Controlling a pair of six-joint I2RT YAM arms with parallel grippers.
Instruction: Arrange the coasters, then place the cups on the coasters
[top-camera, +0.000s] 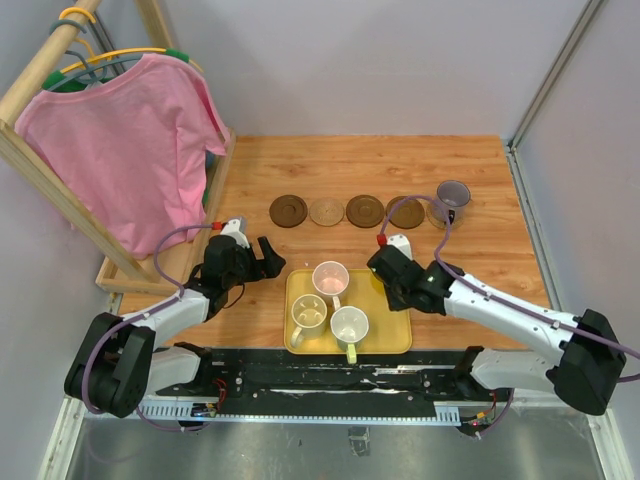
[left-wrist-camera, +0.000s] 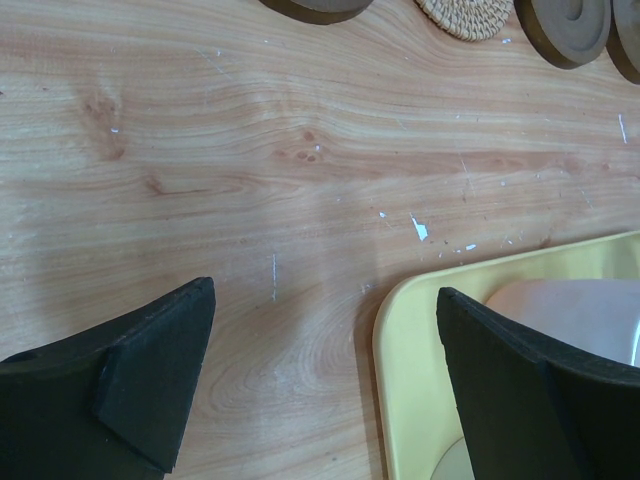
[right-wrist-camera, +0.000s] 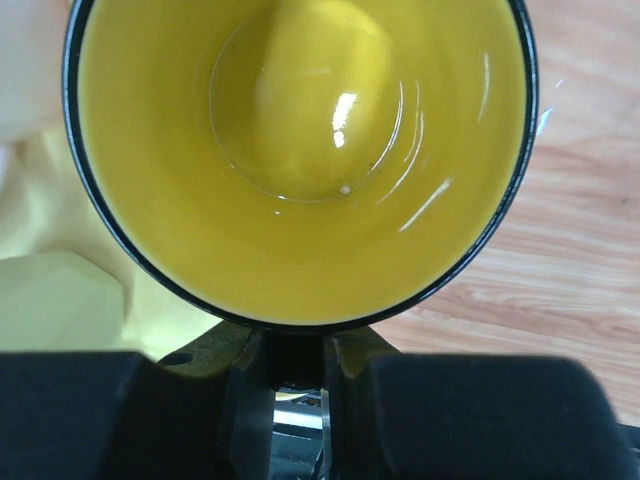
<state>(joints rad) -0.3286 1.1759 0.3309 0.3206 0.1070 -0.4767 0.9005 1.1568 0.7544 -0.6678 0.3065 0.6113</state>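
Four coasters lie in a row on the table: dark (top-camera: 288, 211), tan (top-camera: 326, 211), dark (top-camera: 365, 211) and dark (top-camera: 406, 212). A grey-purple cup (top-camera: 453, 197) stands at the row's right end, on what looks like a fifth coaster. On the yellow tray (top-camera: 392, 332) stand a pink cup (top-camera: 330, 278), a cream cup (top-camera: 308, 314) and a white-green cup (top-camera: 349, 325). My right gripper (top-camera: 386, 270) (right-wrist-camera: 295, 365) is shut on the handle of the yellow cup (right-wrist-camera: 300, 150) at the tray's far right corner. My left gripper (top-camera: 264, 256) (left-wrist-camera: 325, 300) stands open, just outside the tray's far left corner (left-wrist-camera: 420, 350).
A wooden rack (top-camera: 60, 190) with a pink shirt (top-camera: 130, 150) fills the left side of the table. Grey walls close the back and right sides. In the left wrist view four coasters (left-wrist-camera: 465, 15) show at the top edge, beyond bare wood.
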